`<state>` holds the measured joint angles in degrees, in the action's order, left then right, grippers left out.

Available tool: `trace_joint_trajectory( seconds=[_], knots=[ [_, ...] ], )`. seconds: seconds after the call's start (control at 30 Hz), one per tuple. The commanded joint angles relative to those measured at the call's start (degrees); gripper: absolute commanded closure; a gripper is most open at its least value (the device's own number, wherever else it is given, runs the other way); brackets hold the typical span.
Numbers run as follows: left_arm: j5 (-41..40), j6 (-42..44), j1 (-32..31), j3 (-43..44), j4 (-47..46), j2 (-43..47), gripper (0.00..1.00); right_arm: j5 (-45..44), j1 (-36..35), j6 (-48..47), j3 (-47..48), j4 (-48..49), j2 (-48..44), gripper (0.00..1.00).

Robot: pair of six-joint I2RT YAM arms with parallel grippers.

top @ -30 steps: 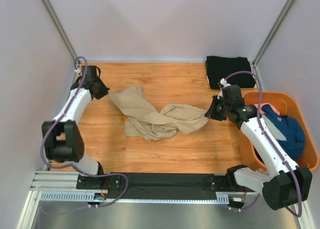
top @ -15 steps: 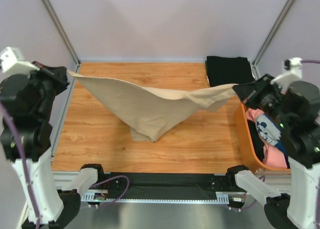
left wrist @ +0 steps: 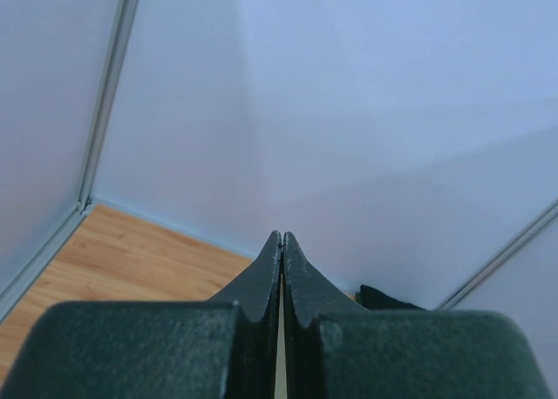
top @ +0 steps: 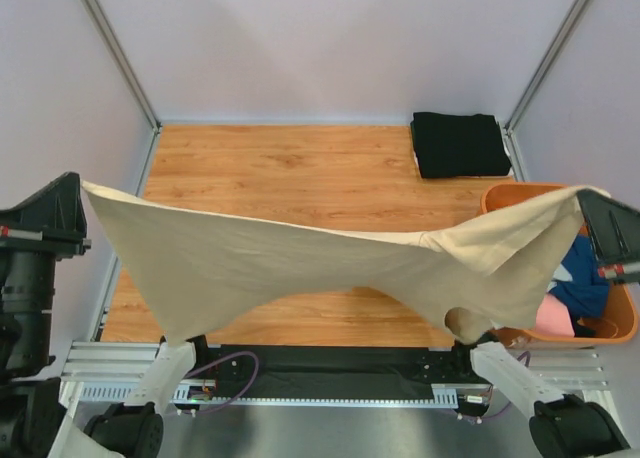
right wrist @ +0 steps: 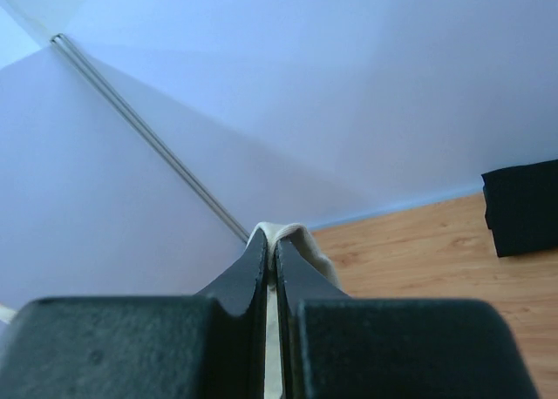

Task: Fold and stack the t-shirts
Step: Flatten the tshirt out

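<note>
Tan cloth t-shirt (top: 300,268) hangs stretched mid-air between both arms, over the near edge of the wooden table (top: 300,163). Left gripper (left wrist: 281,239) is clamped on one corner and right gripper (right wrist: 270,240) on the opposite one. Folded black t-shirt (top: 460,145) sits far right, so one looks done. Tan one is unfolded. Blue t-shirt (top: 590,278) and pink t-shirt (top: 553,318) wait in the orange plastic tub (top: 620,328).
</note>
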<state>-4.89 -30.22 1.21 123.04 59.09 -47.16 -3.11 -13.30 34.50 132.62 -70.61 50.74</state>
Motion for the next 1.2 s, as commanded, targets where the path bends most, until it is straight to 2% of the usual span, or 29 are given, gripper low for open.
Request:
trace_joint_trajectory(
  seconds=[0.0,0.13,0.17,0.23,0.27,0.33,0.37,0.4,0.43,0.47,0.5,0.53,0.57,0.6,0.63,0.67,0.73,0.87,0.93,1.0,1.03,1.17],
  knots=[
    [-0.1,2.3,-0.1,0.3,1.2,-10.0,1.0,0.5,0.2,-4.3,1.2,0.6,15.9,1.0],
    [1.8,3.8,0.1,-5.7,-1.8,-18.0,1.0,-1.1,0.3,-7.1,0.3,5.2,30.7,1.0],
    [1.3,4.2,0.5,-8.0,-2.0,-20.1,1.0,-2.6,0.3,-8.1,3.2,5.7,38.5,1.0],
    [1.8,4.2,3.2,-9.7,-2.2,-27.4,1.0,-4.0,0.4,-10.3,7.8,5.6,47.0,1.0],
    [3.7,4.1,4.5,-12.1,-2.9,-29.7,1.0,-3.7,0.6,-10.4,10.8,4.7,56.0,1.0],
    [5.9,3.7,7.4,-14.1,-5.2,-37.8,1.0,-3.6,0.9,-9.6,19.5,4.6,64.4,1.0],
    [7.3,4.0,7.9,-14.1,-5.5,-41.2,0.97,-3.5,1.0,-9.0,21.5,4.5,71.3,0.89],
    [7.7,4.7,8.5,-13.5,-4.6,-48.8,0.84,-3.5,1.2,-8.1,22.8,4.6,73.8,0.59],
    [8.8,6.3,9.1,-11.7,-1.9,-53.6,0.74,-2.1,1.4,-7.6,22.2,5.1,75.5,0.23],
    [11.2,6.9,9.5,-3.9,2.5,-58.6,0.61,-1.1,1.6,-7.2,20.8,5.9,77.0,0.0],
    [11.3,7.6,9.9,-0.2,10.3,-66.8,0.53,-1.4,1.6,-7.0,16.7,6.2,76.9,0.0],
    [11.3,8.6,9.8,1.2,11.7,-68.9,0.51,-0.9,1.3,-6.9,12.8,8.4,76.1,0.0],
    [11.2,8.7,9.8,-1.4,11.1,-69.1,0.43,-0.7,1.1,-7.2,8.6,10.4,72.9,0.0],
    [11.0,8.5,9.8,-5.5,5.5,-65.5,0.38,-0.8,0.9,-7.3,4.2,12.8,70.7,0.0],
    [10.3,8.2,9.9,-13.7,2.3,-62.9,0.33,-0.7,0.6,-7.3,-5.0,17.5,68.6,0.0],
    [10.0,7.9,9.8,-16.8,-0.4,-60.4,0.3,-0.1,0.4,-7.1,-8.8,19.8,64.7,0.0],
    [9.5,8.2,9.8,-21.7,-3.2,-55.2,0.3,2.3,0.3,-6.6,-18.7,25.7,60.4,0.0],
    [9.0,8.9,8.3,-29.3,-4.2,-48.1,0.33,8.0,0.4,-5.7,-27.2,31.3,59.0,0.0],
    [8.6,9.6,6.8,-35.3,-5.2,-45.4,0.35,12.3,0.3,-5.0,-27.8,33.2,61.5,0.0],
    [6.8,9.5,4.0,-39.6,-6.6,-40.8,0.36,15.2,0.3,-4.1,-26.9,34.4,64.0,0.04],
    [6.1,9.6,2.3,-44.4,-7.7,-37.1,0.37,17.2,0.2,-3.9,-26.4,35.7,66.7,0.07],
    [7.4,8.3,0.3,-54.6,-11.1,-28.5,0.41,18.4,0.2,-4.4,-18.9,33.9,74.9,0.15]
  ],
)
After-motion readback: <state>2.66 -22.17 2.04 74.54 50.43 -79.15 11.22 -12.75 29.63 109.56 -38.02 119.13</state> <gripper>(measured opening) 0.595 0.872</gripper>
